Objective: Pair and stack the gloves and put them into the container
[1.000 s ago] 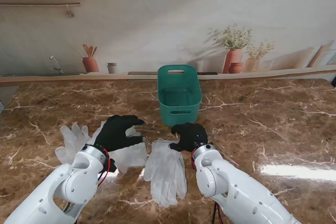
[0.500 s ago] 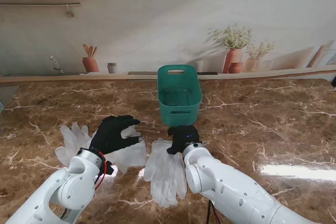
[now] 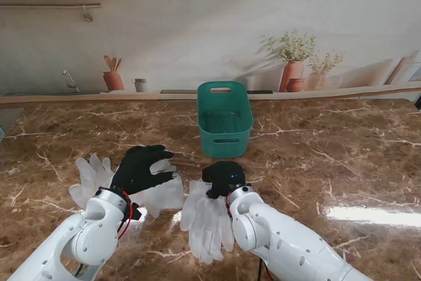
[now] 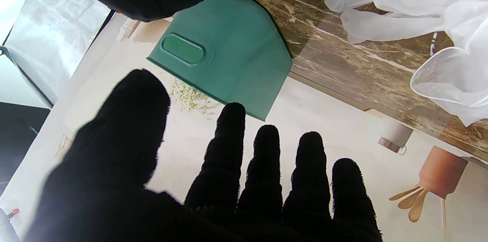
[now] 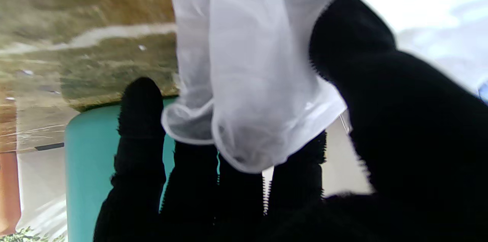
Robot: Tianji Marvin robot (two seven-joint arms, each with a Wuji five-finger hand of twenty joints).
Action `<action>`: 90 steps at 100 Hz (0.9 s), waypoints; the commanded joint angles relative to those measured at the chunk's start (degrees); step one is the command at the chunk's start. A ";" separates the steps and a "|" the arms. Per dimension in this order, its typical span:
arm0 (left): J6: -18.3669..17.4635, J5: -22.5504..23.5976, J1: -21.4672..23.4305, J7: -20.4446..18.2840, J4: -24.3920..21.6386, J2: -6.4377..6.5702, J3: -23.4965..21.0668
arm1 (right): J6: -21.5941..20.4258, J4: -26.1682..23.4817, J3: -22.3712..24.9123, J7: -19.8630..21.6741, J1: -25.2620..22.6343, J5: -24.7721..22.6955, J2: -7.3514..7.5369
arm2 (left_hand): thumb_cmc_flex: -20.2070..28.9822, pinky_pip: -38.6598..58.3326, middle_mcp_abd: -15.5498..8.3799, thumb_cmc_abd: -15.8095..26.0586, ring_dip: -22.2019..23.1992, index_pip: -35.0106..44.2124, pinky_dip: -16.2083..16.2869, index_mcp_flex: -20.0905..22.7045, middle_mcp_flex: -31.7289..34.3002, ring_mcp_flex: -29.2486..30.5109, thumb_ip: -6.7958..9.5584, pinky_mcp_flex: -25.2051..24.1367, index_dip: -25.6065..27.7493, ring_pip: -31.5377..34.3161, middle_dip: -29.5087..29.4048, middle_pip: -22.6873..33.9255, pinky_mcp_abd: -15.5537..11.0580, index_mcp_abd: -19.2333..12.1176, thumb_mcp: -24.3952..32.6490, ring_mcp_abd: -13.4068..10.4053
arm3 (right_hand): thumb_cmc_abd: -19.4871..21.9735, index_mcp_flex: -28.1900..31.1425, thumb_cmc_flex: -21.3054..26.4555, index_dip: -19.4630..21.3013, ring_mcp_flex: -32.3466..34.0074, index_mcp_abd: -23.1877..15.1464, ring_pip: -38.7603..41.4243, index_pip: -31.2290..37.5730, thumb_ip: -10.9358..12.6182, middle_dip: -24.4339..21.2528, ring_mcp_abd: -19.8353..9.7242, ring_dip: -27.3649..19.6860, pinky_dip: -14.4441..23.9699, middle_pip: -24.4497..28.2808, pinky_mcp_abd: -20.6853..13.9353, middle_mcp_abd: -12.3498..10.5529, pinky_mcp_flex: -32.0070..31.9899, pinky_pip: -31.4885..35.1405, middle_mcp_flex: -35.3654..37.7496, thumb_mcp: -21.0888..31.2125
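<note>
While gloves lie in two piles [image 3: 92,177] [image 3: 207,218] | left hand [image 3: 139,168] is spread above left pile, nothing held | right hand [image 3: 223,177] rests on right pile's cuffs, grasp unclear | one bin [image 3: 224,121] is placed beyond.

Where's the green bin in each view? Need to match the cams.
Stand: bin centre, standing upright on the table, farther from me than both hands.
Left wrist: bin seen inverted past the spread fingertips, handle slot visible.
Right wrist: bin only partly seen behind the fingers, beside the hanging white glove.
Shared landmark: the brown marble table, also in both wrist views.
</note>
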 commanded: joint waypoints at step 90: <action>-0.86 0.58 0.56 0.41 0.48 -0.08 -0.45 | -8.64 -9.29 14.56 -7.35 -10.25 -5.44 2.19 | 1.15 -1.70 -0.58 2.81 -1.02 1.26 -1.19 1.40 1.57 0.31 1.56 -0.32 1.29 -1.32 -0.87 -1.32 -0.50 -1.59 -2.46 -2.89 | 1.07 2.63 7.96 5.22 15.07 -2.33 13.02 2.45 1.11 11.62 0.43 7.97 -5.23 8.24 -2.23 -3.65 8.80 13.79 12.86 1.79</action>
